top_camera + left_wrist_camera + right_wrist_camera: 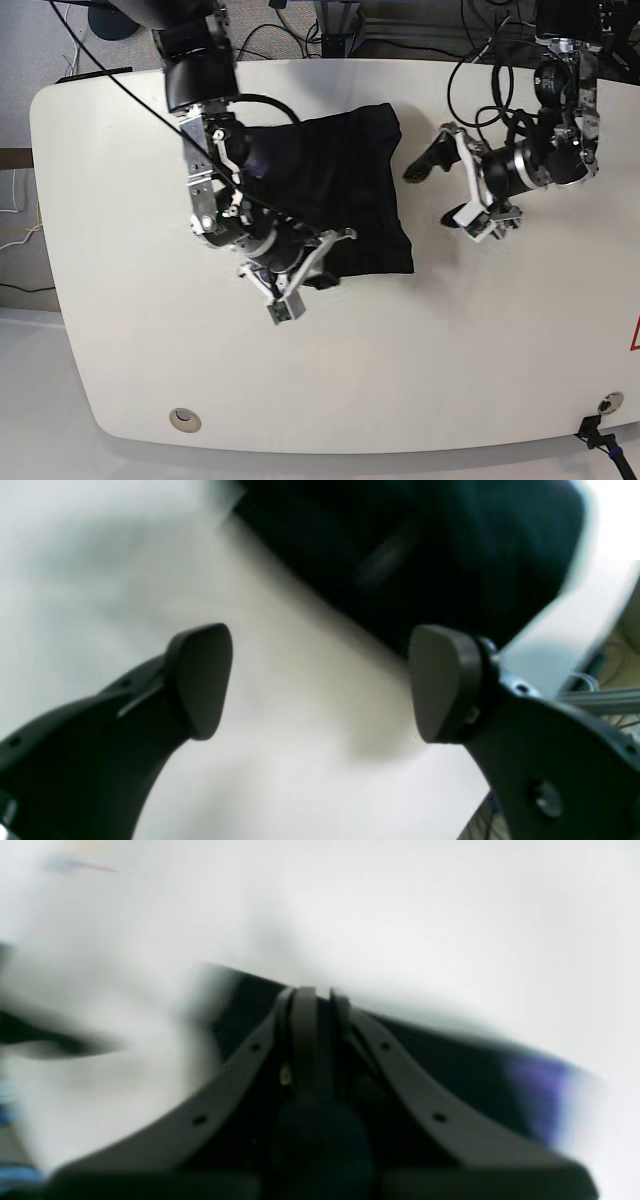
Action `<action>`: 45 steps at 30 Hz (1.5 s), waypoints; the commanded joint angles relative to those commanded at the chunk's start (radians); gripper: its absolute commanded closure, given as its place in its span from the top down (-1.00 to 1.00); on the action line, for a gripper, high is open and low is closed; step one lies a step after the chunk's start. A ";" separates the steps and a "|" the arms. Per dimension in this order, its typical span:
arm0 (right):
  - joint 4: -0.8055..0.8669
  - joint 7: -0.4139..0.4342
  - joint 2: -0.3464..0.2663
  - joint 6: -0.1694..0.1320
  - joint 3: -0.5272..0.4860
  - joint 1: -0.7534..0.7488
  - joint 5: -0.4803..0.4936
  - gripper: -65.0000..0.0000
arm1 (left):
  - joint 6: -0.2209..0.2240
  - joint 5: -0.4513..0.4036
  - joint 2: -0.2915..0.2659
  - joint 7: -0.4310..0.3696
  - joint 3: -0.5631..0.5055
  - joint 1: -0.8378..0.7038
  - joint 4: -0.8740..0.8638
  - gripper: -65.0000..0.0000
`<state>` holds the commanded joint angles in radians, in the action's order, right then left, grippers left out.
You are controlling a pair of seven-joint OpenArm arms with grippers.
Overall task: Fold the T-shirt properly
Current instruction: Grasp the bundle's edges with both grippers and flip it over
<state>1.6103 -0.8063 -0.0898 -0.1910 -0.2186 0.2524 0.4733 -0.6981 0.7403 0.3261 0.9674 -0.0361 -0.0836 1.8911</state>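
Right gripper (320,992) pinched on shirt (330,195) near edge, mid-fold. Left gripper (320,680) wide, holding nothing, just beside shirt. Shirt bunched mid-table (480,340), partly folded; final folds, squaring left I judge.

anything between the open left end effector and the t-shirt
Nothing: in the base view only bare white table separates the left end effector from the T-shirt. The left wrist view agrees.

Bright, even overhead light; soft shadows beneath both arms on the white table (480,340). Base view sharp, slightly bowed at the edges. Both wrist views motion-smeared, worst at 9 o'clock in the right one; blown-out glare at 2 o'clock in the left
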 joint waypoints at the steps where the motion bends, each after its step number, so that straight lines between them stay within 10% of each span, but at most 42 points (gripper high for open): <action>1: -0.012 0.002 -0.018 0.000 0.000 -0.002 -0.002 -0.87 | 0.000 -0.003 -0.008 0.000 -0.040 0.003 -0.002 0.62; 12: -0.250 0.213 -0.106 -0.009 -0.002 0.000 -0.002 -0.87 | 0.000 -0.141 -0.112 -0.005 -0.362 0.002 -0.129 0.62; 24: -0.092 0.253 -0.175 0.000 0.002 -0.218 0.003 -0.87 | 0.000 -0.295 -0.012 -0.118 -0.361 0.216 -0.436 0.62; 30: 0.083 0.201 -0.091 0.002 0.068 -0.358 0.000 -0.87 | 0.000 -0.295 0.017 -0.120 -0.305 0.345 -0.520 0.62; 37: 0.212 0.071 -0.087 0.002 0.080 -0.270 0.005 -0.87 | 0.000 -0.293 0.014 -0.095 -0.121 0.281 -0.338 0.62; 45: -0.057 0.149 -0.043 -0.009 0.077 -0.092 -0.002 -0.87 | 0.000 -0.296 -0.031 -0.054 -0.098 0.009 -0.109 0.62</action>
<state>1.5535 -0.6575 -0.1327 -0.2002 -0.1419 0.1603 0.4718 -0.6981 0.4442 0.2954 0.9137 -0.1343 -0.0744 1.7822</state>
